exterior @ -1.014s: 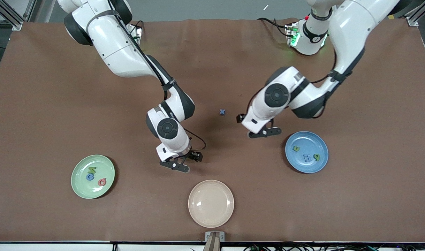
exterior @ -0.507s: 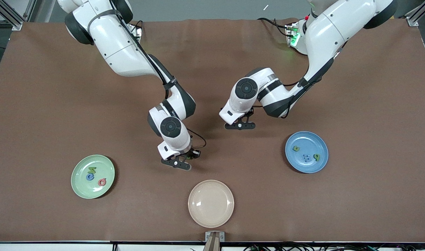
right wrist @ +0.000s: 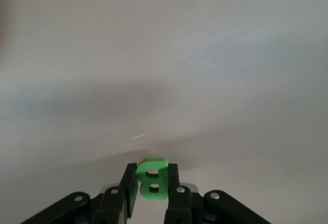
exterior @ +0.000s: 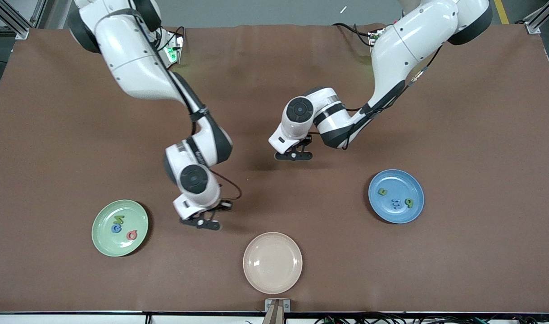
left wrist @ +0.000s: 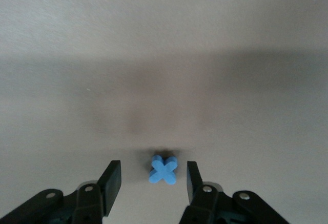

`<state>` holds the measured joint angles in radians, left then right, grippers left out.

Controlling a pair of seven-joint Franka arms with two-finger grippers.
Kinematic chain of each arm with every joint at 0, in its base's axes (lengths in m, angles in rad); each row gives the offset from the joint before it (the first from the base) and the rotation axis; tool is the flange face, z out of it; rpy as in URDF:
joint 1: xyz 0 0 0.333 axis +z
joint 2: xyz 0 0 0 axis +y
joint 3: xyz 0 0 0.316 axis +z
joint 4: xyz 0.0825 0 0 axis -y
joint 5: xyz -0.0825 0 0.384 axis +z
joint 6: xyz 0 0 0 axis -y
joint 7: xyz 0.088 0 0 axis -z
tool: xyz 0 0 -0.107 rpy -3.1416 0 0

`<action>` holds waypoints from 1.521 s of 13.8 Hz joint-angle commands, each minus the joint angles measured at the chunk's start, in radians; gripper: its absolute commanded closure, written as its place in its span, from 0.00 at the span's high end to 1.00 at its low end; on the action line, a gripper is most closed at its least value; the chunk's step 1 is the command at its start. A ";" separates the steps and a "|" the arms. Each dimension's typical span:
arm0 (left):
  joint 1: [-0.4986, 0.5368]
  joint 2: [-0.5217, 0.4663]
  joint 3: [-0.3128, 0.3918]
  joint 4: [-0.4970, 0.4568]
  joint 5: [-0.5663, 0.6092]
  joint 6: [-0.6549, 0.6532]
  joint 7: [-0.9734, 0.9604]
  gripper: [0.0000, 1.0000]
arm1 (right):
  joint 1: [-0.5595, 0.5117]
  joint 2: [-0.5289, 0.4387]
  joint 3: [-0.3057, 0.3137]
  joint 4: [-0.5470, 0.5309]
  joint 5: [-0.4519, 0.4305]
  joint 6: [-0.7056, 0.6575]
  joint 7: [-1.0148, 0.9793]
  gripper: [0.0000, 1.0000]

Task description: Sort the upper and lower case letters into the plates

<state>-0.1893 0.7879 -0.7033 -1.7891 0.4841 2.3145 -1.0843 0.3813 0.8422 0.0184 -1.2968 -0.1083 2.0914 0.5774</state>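
Note:
My left gripper (left wrist: 152, 174) is open, with a small blue letter X (left wrist: 164, 169) lying on the table between its fingers, untouched. In the front view this gripper (exterior: 293, 155) is over the table's middle and hides the X. My right gripper (right wrist: 152, 183) is shut on a green letter B (right wrist: 152, 179). In the front view it (exterior: 201, 222) is over bare table between the pale green plate (exterior: 104, 243) and the cream plate. The green plate holds a green, a blue and a red letter. The blue plate (exterior: 402, 179) holds two green letters and one blue.
The cream-beige plate (exterior: 272, 262) lies empty near the front edge, in the middle. The brown mat (exterior: 53, 135) covers the whole table. Both arms reach in from the bases toward the middle.
The left gripper swung from beside the blue plate to over the blue X, which it now covers in the front view. The right gripper moved toward the green plate.

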 commanded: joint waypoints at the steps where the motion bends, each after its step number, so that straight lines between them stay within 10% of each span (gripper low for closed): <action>1: -0.021 0.004 0.019 0.007 0.019 0.014 -0.016 0.59 | -0.161 -0.066 0.021 -0.036 -0.013 -0.039 -0.280 0.01; 7: -0.078 0.017 0.062 0.008 0.019 0.013 -0.019 0.45 | -0.364 -0.055 0.023 -0.036 -0.005 -0.053 -0.645 0.13; 8: -0.090 0.019 0.068 0.011 0.018 0.013 -0.017 0.45 | -0.366 -0.055 0.023 -0.036 -0.005 -0.047 -0.646 0.23; 11: -0.105 0.020 0.085 0.017 0.018 0.013 -0.019 0.35 | -0.369 -0.055 0.023 -0.036 -0.002 -0.044 -0.645 0.97; 15: -0.105 0.010 0.085 0.033 0.018 0.006 -0.092 0.01 | -0.377 -0.119 0.026 -0.036 0.002 -0.054 -0.634 1.00; 21: -0.041 -0.035 0.084 0.222 0.007 -0.237 -0.088 0.00 | -0.403 -0.380 0.025 -0.076 0.053 -0.209 -0.590 1.00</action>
<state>-0.2344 0.7746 -0.6228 -1.6514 0.4841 2.1897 -1.1654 0.0033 0.5779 0.0292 -1.2979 -0.0786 1.9228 -0.0390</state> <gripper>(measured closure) 0.731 0.000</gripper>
